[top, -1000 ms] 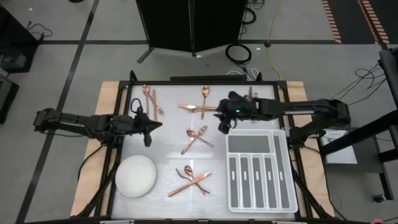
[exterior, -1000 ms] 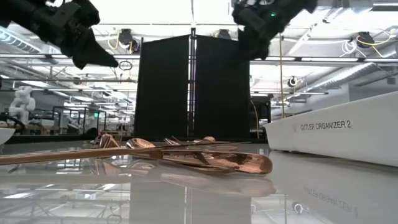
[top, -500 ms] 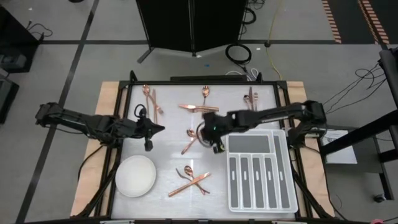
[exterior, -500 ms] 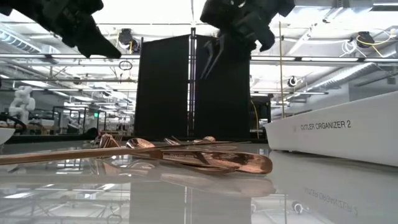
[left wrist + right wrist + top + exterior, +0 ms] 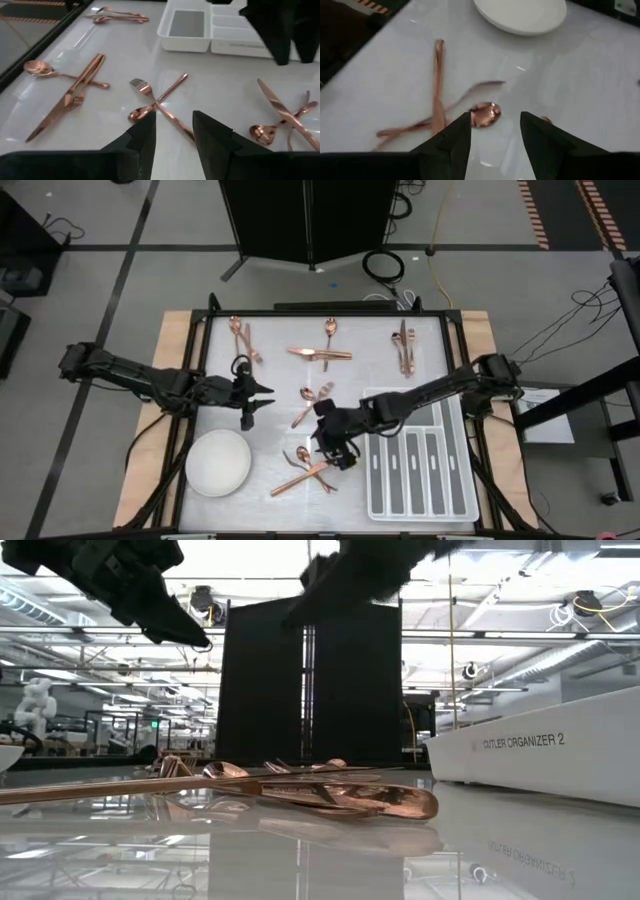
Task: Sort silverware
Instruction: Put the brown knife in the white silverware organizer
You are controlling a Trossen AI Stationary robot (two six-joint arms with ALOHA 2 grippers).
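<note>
The silverware (image 5: 310, 467) lies scattered in small crossed clusters on the glossy white tabletop (image 5: 275, 385), none yet in the grey-lined plastic tray (image 5: 415, 460). Each piece looks thin, stiff, light and slippery, lying flat; a mid-handle pinch seems best. The right tool (image 5: 494, 131) hovers with fingers apart over a spoon (image 5: 484, 114); the left tool (image 5: 173, 131), also apart, hangs near the white bowl (image 5: 218, 463).

Silverware (image 5: 160, 102) shiny copper metal; tabletop (image 5: 225, 75) glossy; tray (image 5: 415, 465) prob. plastic.
</note>
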